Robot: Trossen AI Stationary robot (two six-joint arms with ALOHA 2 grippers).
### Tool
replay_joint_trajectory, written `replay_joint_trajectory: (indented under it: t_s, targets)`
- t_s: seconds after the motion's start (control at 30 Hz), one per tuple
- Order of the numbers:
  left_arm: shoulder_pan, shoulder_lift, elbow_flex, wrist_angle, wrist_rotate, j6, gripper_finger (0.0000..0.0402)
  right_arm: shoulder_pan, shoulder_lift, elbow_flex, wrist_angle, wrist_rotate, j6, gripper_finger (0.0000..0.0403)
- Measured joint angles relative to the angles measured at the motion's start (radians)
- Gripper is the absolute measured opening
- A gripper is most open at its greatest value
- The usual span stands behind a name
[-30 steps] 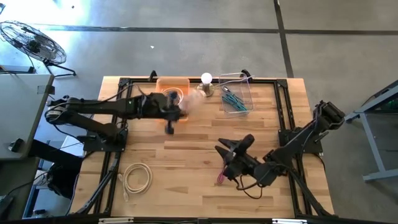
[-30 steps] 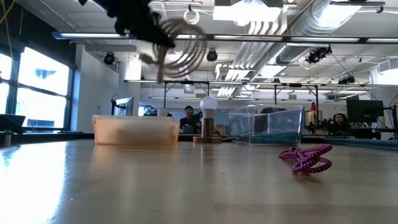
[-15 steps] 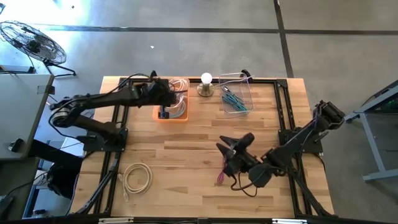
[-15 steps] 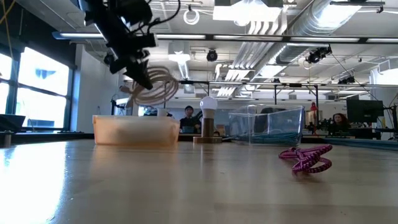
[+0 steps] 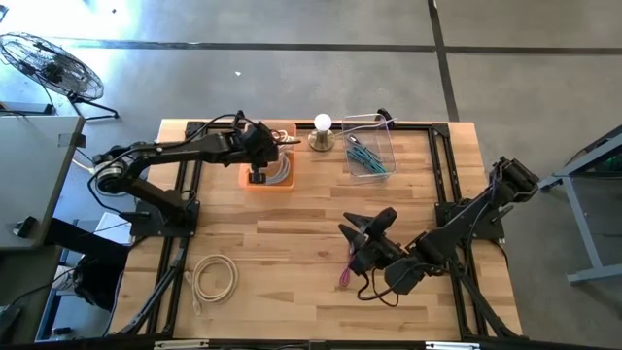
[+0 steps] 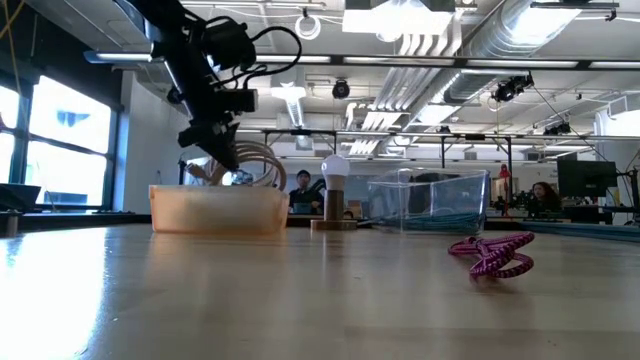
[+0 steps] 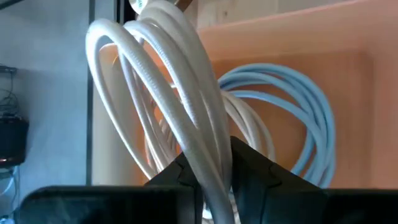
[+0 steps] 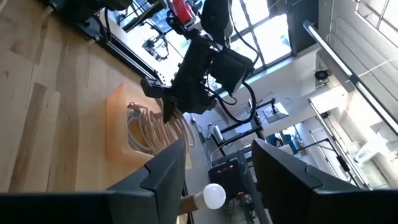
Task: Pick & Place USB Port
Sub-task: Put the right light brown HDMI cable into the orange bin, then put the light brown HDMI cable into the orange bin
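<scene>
Placing step: left gripper (image 6: 228, 160) jaws still pinch white cable coil (image 7: 180, 118) inside orange bin (image 5: 255, 178); release next. Right gripper (image 5: 362, 236) jaws open, idle.

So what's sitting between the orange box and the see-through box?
A white light bulb on a round base stands between the orange bin and the clear bin; both the high view and the low view show it.
</scene>
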Motion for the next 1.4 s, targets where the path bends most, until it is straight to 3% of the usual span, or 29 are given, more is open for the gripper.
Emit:
replay_joint_trajectory:
  t_s: [0.27,0.43,0.73,0.83,1.1,1.27,1.4]
  targets:
    - [-0.040,-0.005,0.000,0.000,-0.038,0.045,0.0116,0.000,0.000,0.000,-0.029,-0.004,0.035,0.0177]
    - [-0.072,-0.005,0.002,-0.015,-0.116,0.049,0.0169,-0.006,0.000,0.000,-0.075,-0.008,0.078,0.0177]
    - [-0.087,-0.015,0.140,-0.272,-0.172,0.040,0.0265,-0.013,0.000,0.000,-0.113,-0.008,0.122,0.0177]
    - [-0.116,-0.023,0.217,-0.391,-0.136,0.000,0.0285,-0.012,0.000,0.000,-0.114,-0.008,0.122,0.0177]
    - [-0.279,-0.036,0.380,-0.830,0.091,-0.238,0.0299,-0.012,0.000,-0.012,-0.165,-0.009,0.184,0.0177]
    - [-0.456,-0.036,0.383,-0.974,0.152,-0.401,0.0299,-0.012,0.000,-0.012,-0.229,-0.011,0.267,0.0177]
    - [-0.621,-0.036,0.383,-0.992,0.161,-0.545,0.0299,-0.012,0.000,-0.012,-0.245,-0.045,0.318,0.0177]
